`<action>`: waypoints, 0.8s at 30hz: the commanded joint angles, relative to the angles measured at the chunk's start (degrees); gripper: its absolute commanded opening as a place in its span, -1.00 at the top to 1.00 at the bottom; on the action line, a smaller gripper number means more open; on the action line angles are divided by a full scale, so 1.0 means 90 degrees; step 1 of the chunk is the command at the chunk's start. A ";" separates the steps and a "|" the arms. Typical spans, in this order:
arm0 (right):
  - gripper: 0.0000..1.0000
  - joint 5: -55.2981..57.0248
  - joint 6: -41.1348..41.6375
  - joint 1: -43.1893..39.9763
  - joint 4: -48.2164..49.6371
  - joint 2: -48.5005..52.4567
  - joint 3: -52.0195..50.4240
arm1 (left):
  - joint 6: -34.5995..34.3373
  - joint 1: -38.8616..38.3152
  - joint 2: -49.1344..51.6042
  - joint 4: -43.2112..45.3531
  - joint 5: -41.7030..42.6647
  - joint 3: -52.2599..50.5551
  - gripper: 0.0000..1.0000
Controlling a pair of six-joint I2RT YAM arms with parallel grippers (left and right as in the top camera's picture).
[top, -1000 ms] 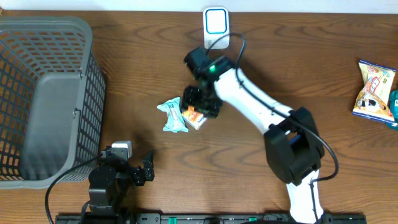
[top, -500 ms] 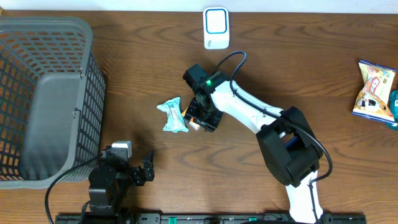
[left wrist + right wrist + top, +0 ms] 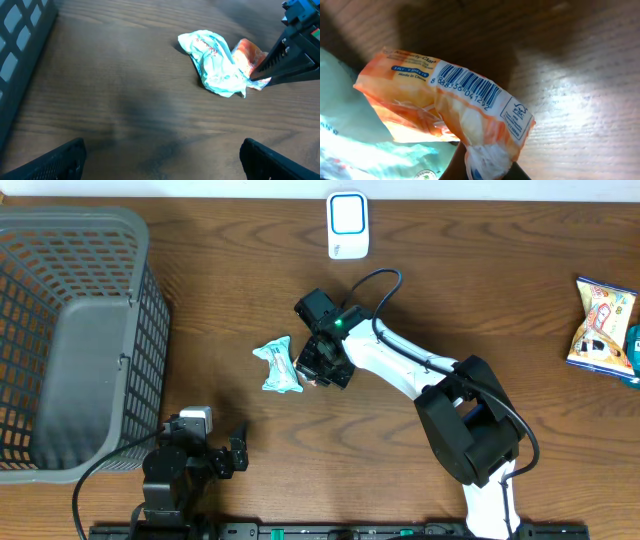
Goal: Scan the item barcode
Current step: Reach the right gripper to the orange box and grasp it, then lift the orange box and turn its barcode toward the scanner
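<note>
The item, an orange tissue packet (image 3: 455,105), lies on the wooden table with its barcode (image 3: 465,85) facing the right wrist camera. My right gripper (image 3: 482,167) is shut on the packet's crimped end. From overhead, the right gripper (image 3: 318,366) covers most of the orange packet (image 3: 312,378). A crumpled teal packet (image 3: 277,366) lies against the orange packet's left side. The white scanner (image 3: 348,225) stands at the table's far edge. My left gripper (image 3: 165,165) is open near the front edge, with only bare table between its fingers.
A grey plastic basket (image 3: 70,330) fills the left side of the table. Snack bags (image 3: 603,322) lie at the far right edge. The right arm's cable (image 3: 375,285) loops above its wrist. The left wrist view shows the teal packet (image 3: 215,62) and the right gripper (image 3: 292,60) ahead.
My right gripper has shifted slightly towards the front onto the orange packet and closed on its end. The left arm has not moved.
</note>
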 commanded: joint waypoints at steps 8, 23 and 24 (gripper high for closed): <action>0.97 0.1460 -0.4872 -0.0308 -0.0068 -0.2021 -0.0192 | -0.0058 0.0015 -0.0010 -0.0015 0.0075 -0.0085 -0.96; 0.97 0.0918 -0.8978 -0.0112 0.0121 -0.5003 -0.0194 | -0.0056 0.0015 -0.0010 -0.0015 0.0075 -0.0085 -0.96; 0.97 0.0318 -0.9726 -0.0112 0.0090 -0.5083 -0.0199 | -0.0056 0.0015 -0.0010 -0.0015 0.0075 -0.0085 -0.96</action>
